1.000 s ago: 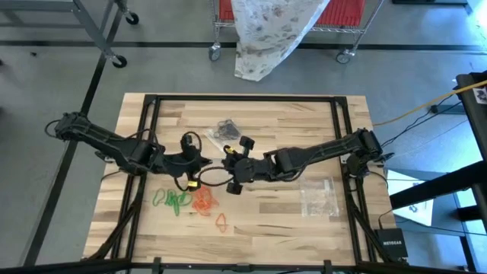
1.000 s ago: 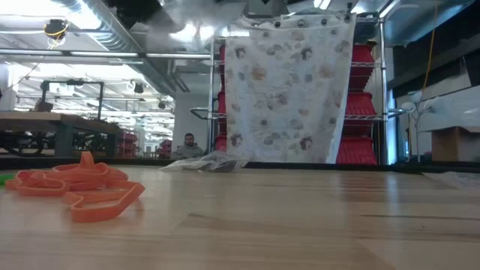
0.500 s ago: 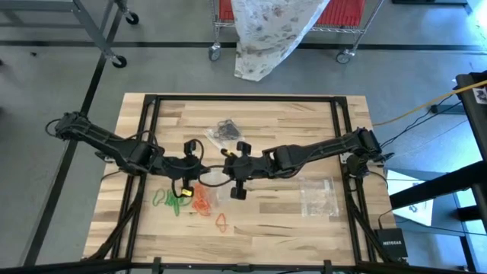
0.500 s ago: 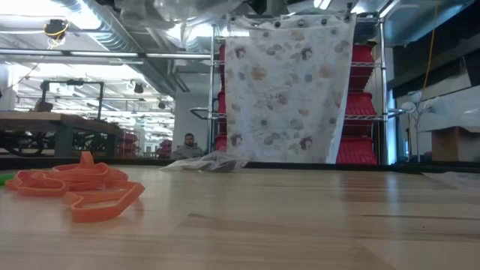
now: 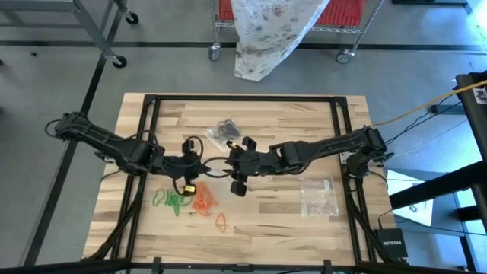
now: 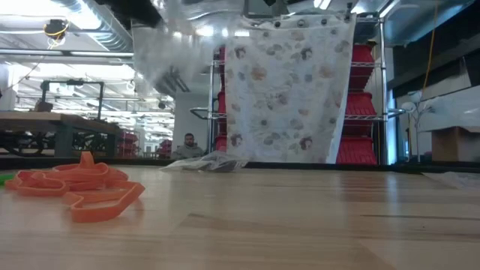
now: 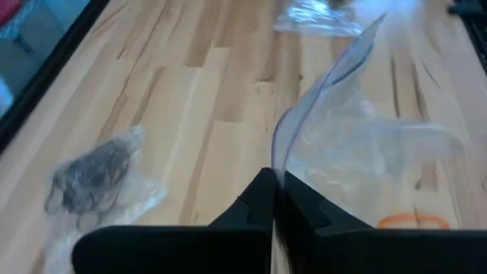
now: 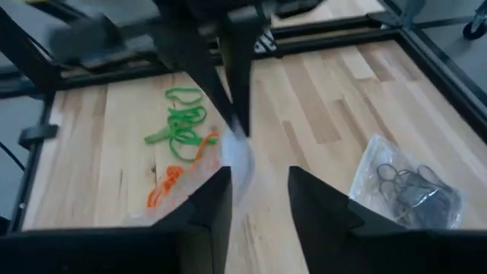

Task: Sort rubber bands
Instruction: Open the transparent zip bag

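Note:
A clear plastic bag (image 7: 365, 152) hangs over the table's middle with my left gripper (image 7: 275, 190) shut on it. My right gripper (image 8: 259, 186) faces it from the table's right, fingers apart, and the bag (image 8: 232, 164) hangs just ahead of them. Loose rubber bands lie on the table near its front left: a green bunch (image 5: 173, 200), an orange bunch (image 5: 204, 202) and one orange loop (image 5: 221, 221). The orange bands (image 6: 82, 187) also show in the low view, with the bag (image 6: 172, 60) blurred above. My left gripper pinches the bag's upper edge (image 7: 280, 156) between its two shut fingers, coming from the table's left and slanting down. The bag is lifted clear of the table and hangs slack below and beyond the fingers. My right gripper is close to the bag; whether it touches it I cannot tell.
A clear bag holding black bands (image 5: 225, 129) lies at the table's far middle. Another clear bag (image 5: 319, 196) lies toward the right. A dark frame (image 5: 152, 99) runs around the tabletop. Bare wood lies along the near edge and far right.
In the low view the clear bag now hangs lower and blurred at the upper left, where earlier only its bottom showed at the top edge. My right gripper's wrist has rolled and shifted slightly over the table's middle.

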`<state>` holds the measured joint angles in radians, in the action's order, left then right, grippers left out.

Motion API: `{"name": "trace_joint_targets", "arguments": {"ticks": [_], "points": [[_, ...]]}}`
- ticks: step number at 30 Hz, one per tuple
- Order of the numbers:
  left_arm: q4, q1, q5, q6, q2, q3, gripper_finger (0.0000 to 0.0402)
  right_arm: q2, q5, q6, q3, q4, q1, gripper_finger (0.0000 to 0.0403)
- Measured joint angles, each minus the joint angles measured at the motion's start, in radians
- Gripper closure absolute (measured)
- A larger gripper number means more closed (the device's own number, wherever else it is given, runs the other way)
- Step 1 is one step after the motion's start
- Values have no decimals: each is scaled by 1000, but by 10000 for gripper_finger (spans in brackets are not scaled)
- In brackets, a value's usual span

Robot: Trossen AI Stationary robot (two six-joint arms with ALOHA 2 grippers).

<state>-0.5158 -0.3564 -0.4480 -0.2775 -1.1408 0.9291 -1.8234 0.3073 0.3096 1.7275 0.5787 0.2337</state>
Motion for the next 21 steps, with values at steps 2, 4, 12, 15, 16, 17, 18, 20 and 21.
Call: {"name": "trace_joint_targets", "arguments": {"ticks": [2, 4, 12, 15, 16, 17, 18, 20, 21], "points": [[1, 17, -1, -58, 0, 0, 400, 16, 4, 0, 0, -2, 0, 270], [0, 35, -9, -112, 0, 0, 400, 24, 1, 2, 0, -13, 3, 263], [3, 101, -45, -265, 0, 0, 400, -23, -4, 45, -1, -74, 84, 260], [7, 105, -45, -276, 0, 0, 400, -69, 89, 66, -1, -87, 111, 260], [11, 104, -45, -276, 0, 0, 400, -83, 127, 69, -1, -97, 116, 260], [14, 104, -44, -279, 0, 0, 400, -99, 170, 71, -1, -107, 119, 260], [17, 104, -44, -283, 0, 0, 400, -112, 218, 79, -1, -115, 121, 260], [26, 102, -44, -283, 0, 0, 400, -134, 310, 107, -1, -114, 127, 260], [38, 100, -44, -283, 0, 0, 400, -144, 351, 119, -2, -114, 127, 260]]}}
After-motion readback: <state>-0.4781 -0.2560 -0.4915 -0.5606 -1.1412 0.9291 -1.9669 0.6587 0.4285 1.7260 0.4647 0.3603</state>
